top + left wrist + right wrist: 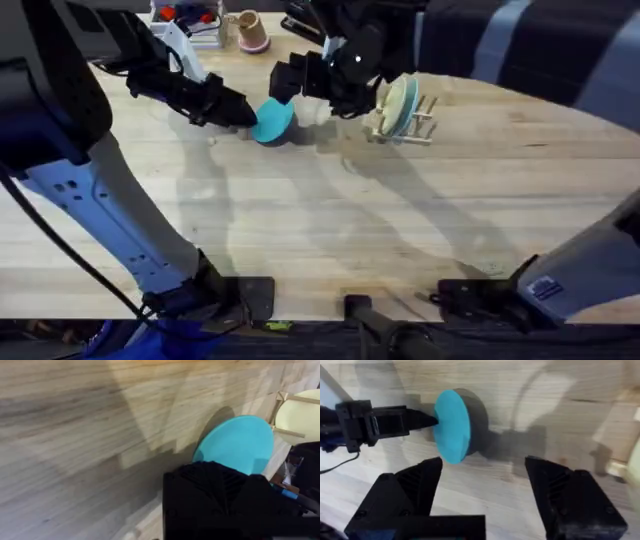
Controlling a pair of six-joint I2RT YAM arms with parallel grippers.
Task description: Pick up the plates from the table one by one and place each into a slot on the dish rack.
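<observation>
Plate: turquoise plate (272,120) stands on edge on the table (330,230), just left of the dish rack (405,115).
Left claw (240,112): pinching plate's rim.
Right claw (482,472): wide, empty.
Progress: cream plates (400,100) racked; turquoise one left.

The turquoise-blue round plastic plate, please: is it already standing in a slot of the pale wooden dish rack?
No, the turquoise-blue round plastic plate is held on edge by the left gripper over the table, apart from the pale wooden dish rack.
</observation>
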